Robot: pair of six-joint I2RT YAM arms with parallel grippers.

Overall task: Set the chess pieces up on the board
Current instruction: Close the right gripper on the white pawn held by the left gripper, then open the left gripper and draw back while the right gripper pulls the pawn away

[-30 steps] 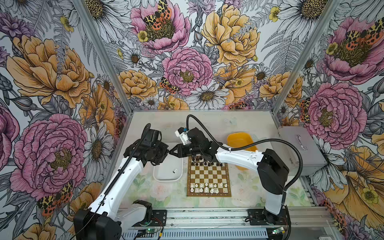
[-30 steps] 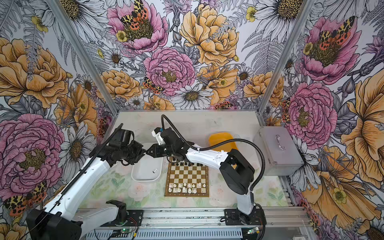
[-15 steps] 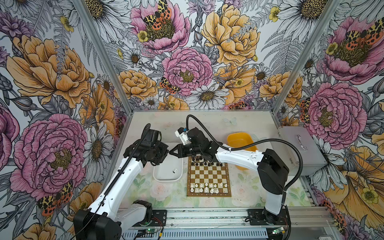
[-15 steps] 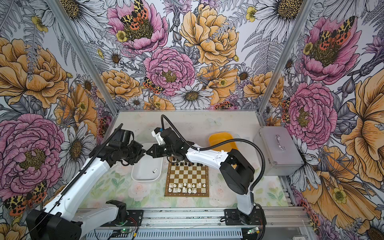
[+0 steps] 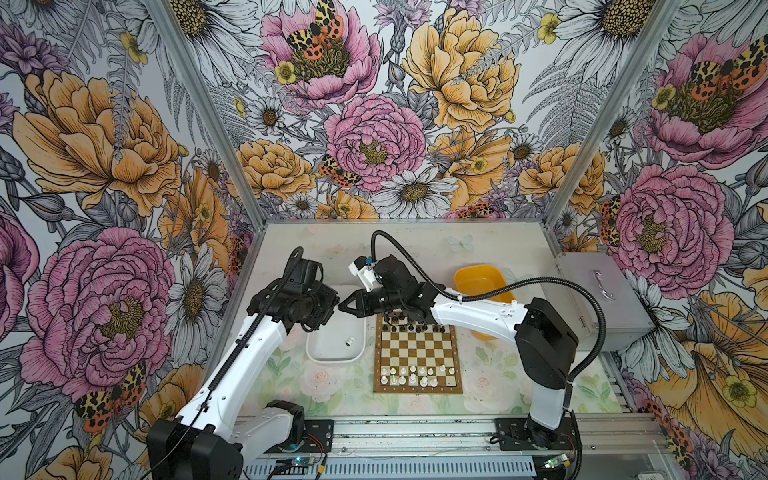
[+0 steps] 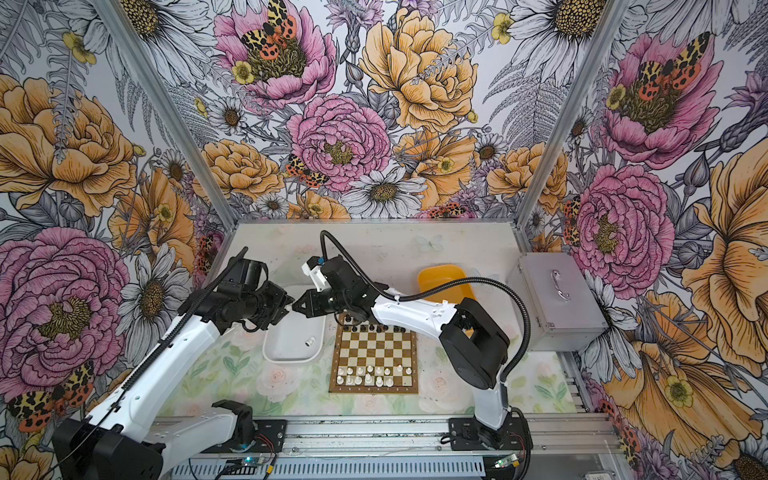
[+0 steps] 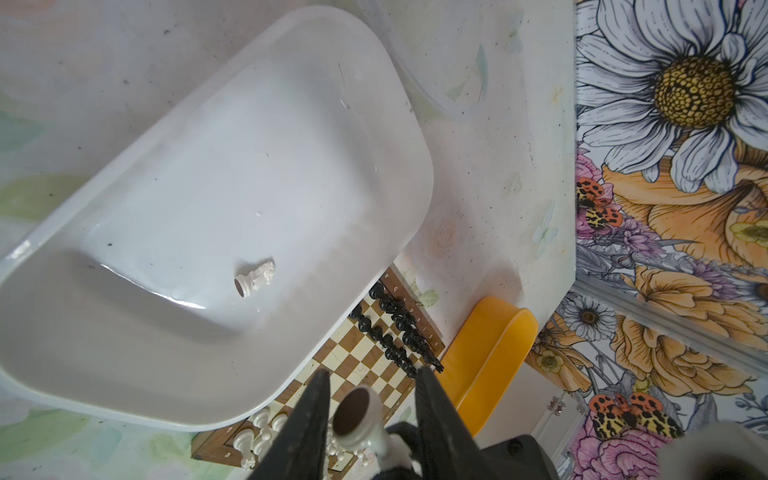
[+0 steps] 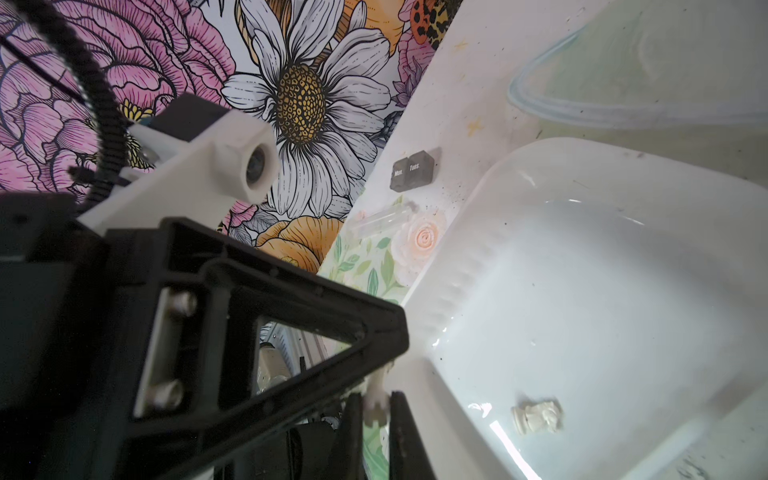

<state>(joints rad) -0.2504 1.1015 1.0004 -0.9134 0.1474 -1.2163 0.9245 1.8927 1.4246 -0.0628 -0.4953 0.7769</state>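
Observation:
Above the white tray, my two grippers meet tip to tip. My right gripper is shut on the top of a white chess piece. In the left wrist view the same white piece shows its round dark base between the spread fingers of my left gripper, which is open. In both top views the left gripper and right gripper almost touch. The board carries black pieces on its far rows and white pieces on its near rows. A white knight lies in the tray.
A yellow tray lies behind the board, partly under my right arm. A grey metal box stands at the right wall. Small black blocks and a clear tube lie near the left wall.
My left gripper's jaws have spread apart around the white piece, while the right gripper stays shut on it. Neither arm has visibly shifted.

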